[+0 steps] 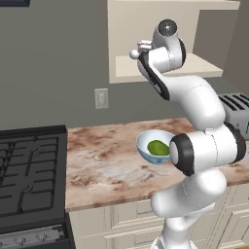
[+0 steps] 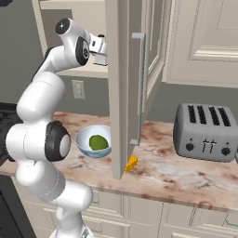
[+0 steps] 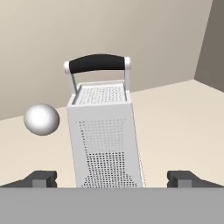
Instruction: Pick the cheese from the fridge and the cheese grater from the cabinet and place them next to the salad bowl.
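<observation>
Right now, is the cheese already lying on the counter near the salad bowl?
Yes: the right base view shows the cheese lying on the counter, a short way to the right of the salad bowl.

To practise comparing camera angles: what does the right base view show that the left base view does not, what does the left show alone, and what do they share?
Right base view alone: the cheese lying on the counter past the open cabinet door, right of the salad bowl, and the whole toaster. Left base view alone: a small white ball on the cabinet shelf. Both share the stove, the bowl, the counter, the wall outlet and the arm reaching into the cabinet.
</observation>
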Robot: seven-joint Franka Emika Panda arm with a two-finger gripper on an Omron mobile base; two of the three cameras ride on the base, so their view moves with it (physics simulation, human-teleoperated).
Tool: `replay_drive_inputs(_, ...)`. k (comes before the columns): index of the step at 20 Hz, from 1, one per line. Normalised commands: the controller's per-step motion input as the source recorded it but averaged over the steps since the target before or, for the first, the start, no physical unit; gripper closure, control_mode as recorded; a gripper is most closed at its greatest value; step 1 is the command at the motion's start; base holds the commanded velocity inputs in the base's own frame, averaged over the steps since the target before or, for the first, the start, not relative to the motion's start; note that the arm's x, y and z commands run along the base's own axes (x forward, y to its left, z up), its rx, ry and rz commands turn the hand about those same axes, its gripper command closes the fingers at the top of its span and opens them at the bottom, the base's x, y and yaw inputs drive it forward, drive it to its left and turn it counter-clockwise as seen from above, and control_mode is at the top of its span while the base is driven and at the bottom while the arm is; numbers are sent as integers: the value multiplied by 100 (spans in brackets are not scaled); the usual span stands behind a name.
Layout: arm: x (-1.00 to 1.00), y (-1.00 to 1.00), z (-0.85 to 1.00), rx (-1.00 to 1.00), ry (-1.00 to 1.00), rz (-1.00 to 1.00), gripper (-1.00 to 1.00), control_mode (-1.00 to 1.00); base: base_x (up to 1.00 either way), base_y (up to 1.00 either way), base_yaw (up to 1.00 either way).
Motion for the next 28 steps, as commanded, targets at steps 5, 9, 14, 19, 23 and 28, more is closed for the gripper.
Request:
replay_drive_inputs(5, 25, 0, 0, 0, 0, -1, -100, -100, 0, 0, 0)
replay_drive_inputs(9, 23, 0, 0, 0, 0, -3, -100, -100, 0, 0, 0)
replay_drive_inputs(14, 15, -4, 0, 0, 0, -4, -100, -100, 0, 0, 0)
replay_drive_inputs(19, 11, -1, 0, 0, 0, -4, -100, -100, 0, 0, 0)
replay_drive_inputs(23, 7, -1, -2, 0, 0, -3, -100, -100, 0, 0, 0)
replay_drive_inputs(28, 2, 0, -4, 0, 0, -1, 100, -100, 0, 0, 0)
